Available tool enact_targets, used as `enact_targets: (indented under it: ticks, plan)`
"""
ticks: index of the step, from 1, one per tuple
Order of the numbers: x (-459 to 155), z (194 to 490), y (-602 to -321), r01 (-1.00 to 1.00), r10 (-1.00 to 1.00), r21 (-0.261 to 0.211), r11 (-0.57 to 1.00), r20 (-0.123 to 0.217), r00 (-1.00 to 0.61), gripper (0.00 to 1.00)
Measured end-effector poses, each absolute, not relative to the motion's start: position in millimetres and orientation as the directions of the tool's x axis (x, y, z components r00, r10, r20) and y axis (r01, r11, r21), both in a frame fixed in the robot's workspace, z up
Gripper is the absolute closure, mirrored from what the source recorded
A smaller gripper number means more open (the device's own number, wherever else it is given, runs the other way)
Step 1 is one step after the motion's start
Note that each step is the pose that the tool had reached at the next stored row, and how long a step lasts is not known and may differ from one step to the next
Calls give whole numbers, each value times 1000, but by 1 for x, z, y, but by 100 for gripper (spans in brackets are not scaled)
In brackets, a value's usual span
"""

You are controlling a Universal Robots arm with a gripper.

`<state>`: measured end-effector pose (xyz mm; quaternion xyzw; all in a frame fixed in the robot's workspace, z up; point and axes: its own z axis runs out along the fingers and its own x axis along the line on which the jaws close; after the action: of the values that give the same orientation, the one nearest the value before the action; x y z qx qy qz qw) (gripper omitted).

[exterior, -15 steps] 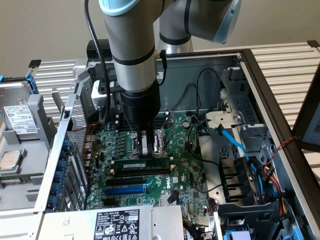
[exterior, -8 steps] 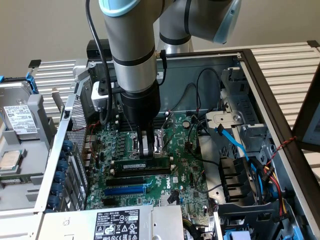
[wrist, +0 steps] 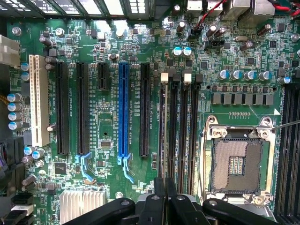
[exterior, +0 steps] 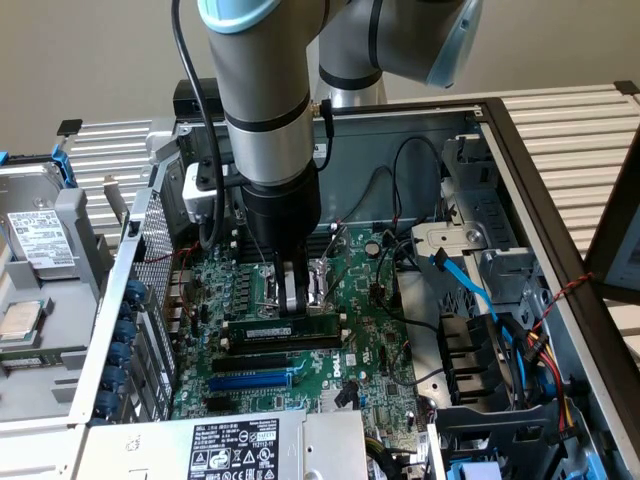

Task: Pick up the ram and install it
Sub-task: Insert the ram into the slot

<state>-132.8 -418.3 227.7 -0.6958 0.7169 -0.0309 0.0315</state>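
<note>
**A:** What does the exterior view give you?

**B:** A grey metal computer case (exterior: 500, 130) lies open on a white slatted tabletop (exterior: 570, 120). A large green motherboard (exterior: 375, 340) sits flat on the case's floor. The silver arm reaches straight down into the case, and its black hand (exterior: 295, 303) is over the middle of the board.

**A:** And the ram?

**B:** The long, thin green ram stick (exterior: 262, 329) with its white label stands on edge near the middle of the motherboard. It runs from the exterior view's left to its right, just beside the silver processor socket (exterior: 318, 275). On its other side a long black slot (exterior: 275, 358) and a blue slot (exterior: 250, 380) lie parallel to it. The hand's fingers are pressed almost together, pinching the stick's top edge near its middle.

**A:** And the wrist view?

**B:** It looks straight down on the board. The two black fingers (wrist: 159, 194) sit close together over the outermost of four black memory slots (wrist: 185, 131), the one farthest from the socket. A thin edge runs from between the fingers along that slot. I cannot tell whether the stick is fully seated. A white slot (wrist: 37, 101) lies by the board's edge, with a finned silver heatsink (wrist: 82, 204) near it.
</note>
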Motion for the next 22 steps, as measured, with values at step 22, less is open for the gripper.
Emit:
enact_targets:
  ticks: [22]
  plan:
    - [-132, 235, -418, -996, -1000, -87, 30, -2, -30, 74]
